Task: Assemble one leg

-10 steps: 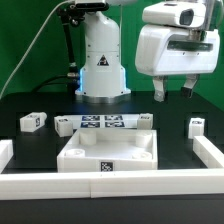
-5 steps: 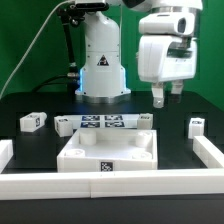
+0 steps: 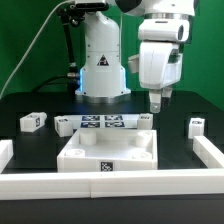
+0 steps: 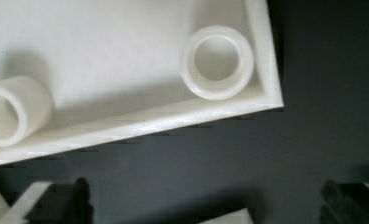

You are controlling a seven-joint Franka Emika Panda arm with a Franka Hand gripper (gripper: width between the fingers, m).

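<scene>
Several small white legs with marker tags lie on the black table: one at the exterior view's far left, one beside it, one behind the panel's right corner, one at the right. The large white panel lies in front. My gripper hangs open and empty above the table, up and right of the leg behind the panel. In the wrist view the gripper has dark fingers far apart over bare table, beside the panel's corner with its round sockets.
The marker board lies behind the panel, in front of the robot base. White rails stand at the left and right table edges. A pale blurred shape shows between the fingers; I cannot tell what it is.
The gripper has moved toward the exterior view's left and turned about its axis, staying open and empty. The parts on the table have not moved.
</scene>
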